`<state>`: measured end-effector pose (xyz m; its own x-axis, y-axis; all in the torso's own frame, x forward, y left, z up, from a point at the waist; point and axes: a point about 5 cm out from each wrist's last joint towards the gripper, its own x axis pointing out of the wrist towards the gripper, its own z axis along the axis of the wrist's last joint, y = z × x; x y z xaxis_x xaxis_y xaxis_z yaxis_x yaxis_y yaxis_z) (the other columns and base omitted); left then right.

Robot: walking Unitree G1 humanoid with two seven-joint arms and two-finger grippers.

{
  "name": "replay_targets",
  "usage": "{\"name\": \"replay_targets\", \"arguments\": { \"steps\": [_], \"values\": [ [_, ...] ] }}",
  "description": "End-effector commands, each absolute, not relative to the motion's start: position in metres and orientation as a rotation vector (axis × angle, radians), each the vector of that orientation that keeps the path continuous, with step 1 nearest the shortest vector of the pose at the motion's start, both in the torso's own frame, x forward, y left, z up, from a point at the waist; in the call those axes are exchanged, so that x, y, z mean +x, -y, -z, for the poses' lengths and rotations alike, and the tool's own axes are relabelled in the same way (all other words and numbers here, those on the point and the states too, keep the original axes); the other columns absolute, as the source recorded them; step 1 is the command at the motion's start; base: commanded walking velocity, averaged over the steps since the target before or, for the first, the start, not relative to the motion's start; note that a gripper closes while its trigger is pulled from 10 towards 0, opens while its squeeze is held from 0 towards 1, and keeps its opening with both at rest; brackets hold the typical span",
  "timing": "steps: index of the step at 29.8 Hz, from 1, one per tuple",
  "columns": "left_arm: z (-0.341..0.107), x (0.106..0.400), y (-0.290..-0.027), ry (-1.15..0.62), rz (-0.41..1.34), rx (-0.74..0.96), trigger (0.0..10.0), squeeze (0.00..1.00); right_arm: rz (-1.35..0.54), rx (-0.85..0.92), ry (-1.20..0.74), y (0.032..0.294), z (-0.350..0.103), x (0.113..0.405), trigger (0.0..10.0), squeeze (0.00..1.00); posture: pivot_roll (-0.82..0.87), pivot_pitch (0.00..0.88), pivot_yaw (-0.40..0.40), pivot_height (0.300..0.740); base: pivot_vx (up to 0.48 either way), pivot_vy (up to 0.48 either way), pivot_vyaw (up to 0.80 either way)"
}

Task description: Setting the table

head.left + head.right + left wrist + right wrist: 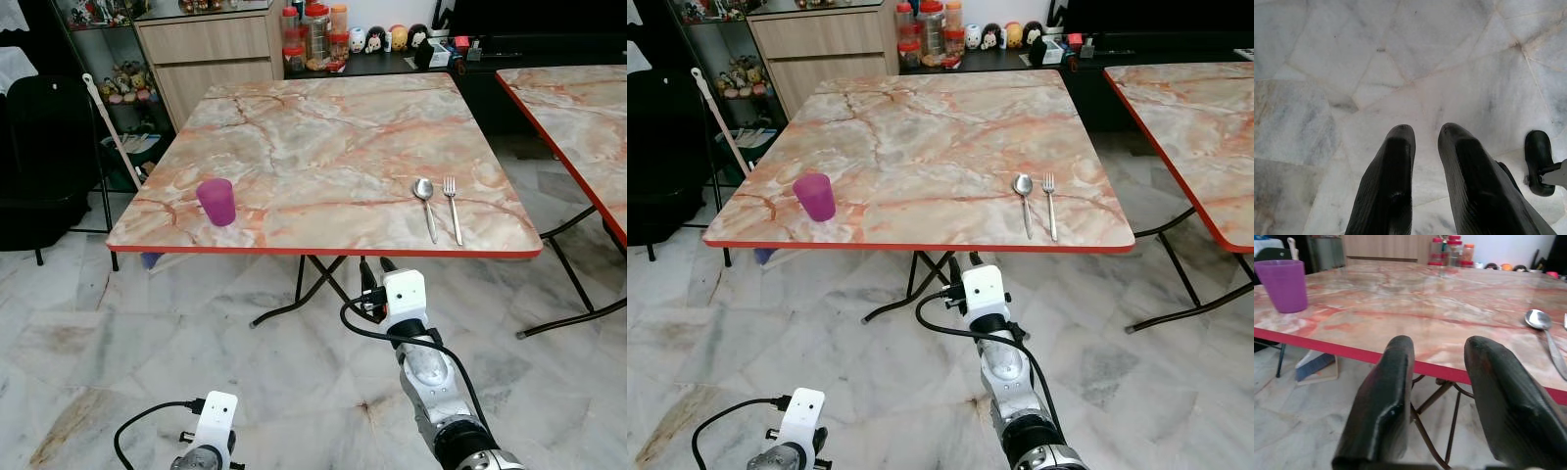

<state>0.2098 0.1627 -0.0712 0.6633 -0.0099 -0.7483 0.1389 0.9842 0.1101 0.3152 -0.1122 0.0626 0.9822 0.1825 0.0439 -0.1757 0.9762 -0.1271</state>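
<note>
A square marble-patterned table with a red edge stands before me. On its front left part is a purple cup, upright, also seen across the tabletop in the right wrist view. A spoon and a fork lie side by side near the front right. My right gripper is raised just above and in front of the table's front edge, open with nothing between its fingers. My left gripper hangs low, pointing at the marble floor, open and holding nothing.
A second table of the same kind stands close on the right. A black chair and a leaning broom are at the left. A wooden cabinet and jars are behind. Folding metal legs cross under the table.
</note>
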Motion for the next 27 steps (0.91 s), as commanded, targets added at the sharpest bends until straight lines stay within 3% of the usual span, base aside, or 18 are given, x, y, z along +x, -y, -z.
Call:
{"name": "replay_targets", "arguments": {
  "steps": [1, 6, 11, 27],
  "values": [
    [0.070, 0.212, -0.162, -0.837, 0.092, 0.162, 10.0, 0.00, -0.158, -0.130, 0.051, 0.111, -0.067, 0.321, 10.0, 0.00, -0.07, 0.000, 0.069, 0.740, 0.000, 0.000, 0.00],
    [0.070, 0.212, -0.163, -0.836, 0.091, 0.162, 10.0, 0.00, -0.138, -0.124, 0.037, 0.113, -0.067, 0.323, 10.0, 0.00, -0.07, 0.000, 0.069, 0.740, 0.000, 0.000, 0.00],
    [0.070, 0.211, -0.162, -0.840, 0.102, 0.167, 10.0, 0.00, -0.075, -0.005, 0.026, 0.119, -0.075, 0.332, 10.0, 0.00, -0.07, 0.000, 0.076, 0.740, 0.316, 0.000, -0.36],
    [0.071, 0.211, -0.160, -0.840, 0.105, 0.163, 10.0, 0.00, -0.081, 0.011, 0.054, 0.117, -0.082, 0.336, 10.0, 0.00, -0.07, 0.000, 0.070, 0.740, 0.334, 0.000, -0.20]
  ]
}}
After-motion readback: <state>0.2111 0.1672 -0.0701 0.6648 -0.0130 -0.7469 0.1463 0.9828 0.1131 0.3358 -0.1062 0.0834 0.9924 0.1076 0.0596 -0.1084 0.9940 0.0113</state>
